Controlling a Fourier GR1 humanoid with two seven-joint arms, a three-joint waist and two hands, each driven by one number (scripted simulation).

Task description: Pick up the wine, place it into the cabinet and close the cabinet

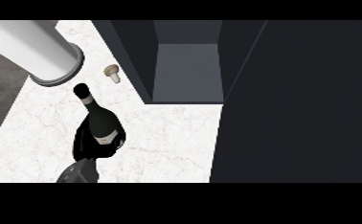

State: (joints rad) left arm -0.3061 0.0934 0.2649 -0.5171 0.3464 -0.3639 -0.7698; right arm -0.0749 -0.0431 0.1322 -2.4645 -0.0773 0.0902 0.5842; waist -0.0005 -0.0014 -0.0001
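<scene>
The dark wine bottle stands tilted on the marble counter, its neck pointing up-left. My left hand comes in from the lower edge and curls round the bottle's lower body, hiding its base. To the right and farther back stands the dark cabinet, open, with its grey inner floor showing. Its door hangs open as a large dark panel filling the right side. The right hand shows nowhere.
A big pale grey cylinder lies across the upper left corner. A small beige mushroom sits on the counter between the cylinder and the cabinet. The counter's left edge runs slanted.
</scene>
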